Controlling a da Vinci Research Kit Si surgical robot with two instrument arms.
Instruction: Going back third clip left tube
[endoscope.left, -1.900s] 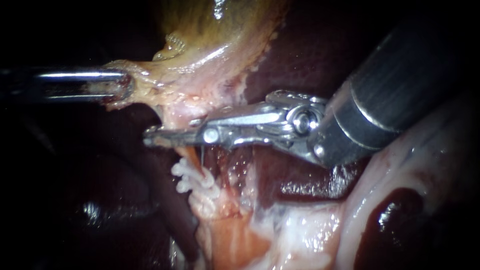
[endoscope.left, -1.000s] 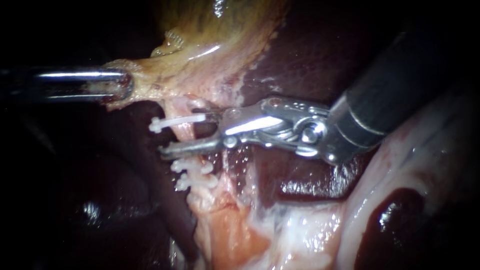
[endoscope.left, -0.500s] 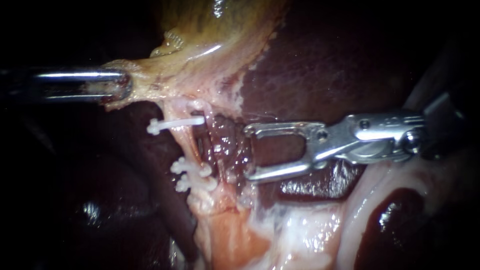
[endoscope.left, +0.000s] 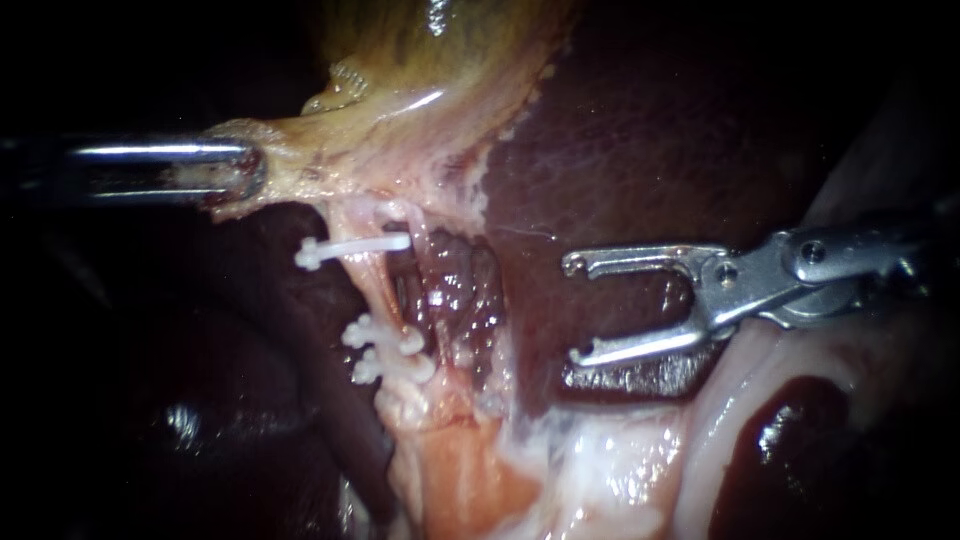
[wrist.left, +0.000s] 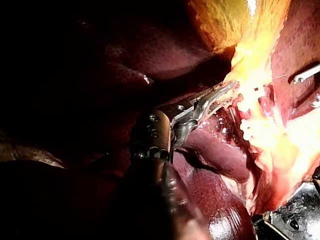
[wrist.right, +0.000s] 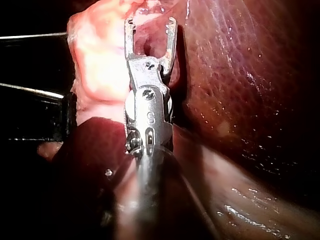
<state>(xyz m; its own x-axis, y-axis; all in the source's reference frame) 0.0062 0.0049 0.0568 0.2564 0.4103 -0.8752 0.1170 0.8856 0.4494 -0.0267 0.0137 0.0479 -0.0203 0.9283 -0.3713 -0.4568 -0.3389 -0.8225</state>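
**Retreat from the left tube after clipping.** Three white clips cross the left tube (endoscope.left: 378, 290). The third clip (endoscope.left: 350, 247) lies on the gallbladder side of it, apart from the lower pair (endoscope.left: 385, 350), which sit close together farther down the tube. Your right instrument (endoscope.left: 575, 310) stands well clear of the tube, over the liver (endoscope.left: 640, 150). Its jaws are spread wide and carry nothing. Your left instrument (endoscope.left: 245, 175), on the far side of the tube, has its jaws clamped on the pale edge of the gallbladder (endoscope.left: 420, 60) and holds that edge taut away from the tube.

The step in hand is judged to be the withdrawal of the empty right instrument. For the next move, draw it back along its own shaft. Keep the lower jaw off the liver surface, and keep the left grip steady so the clipped tube does not slacken.

- **Endoscope view:** this alone shows all three clips, and the open ground between the tube and the right jaws.
- **Left wrist view:** this shows the toothed jaws closed on the yellow tissue edge, which the endoscope view shows only in part.
- **Right wrist view:** this confirms that the gap between the right jaws is empty, with pale tissue ahead of them. No clip can be made out there.
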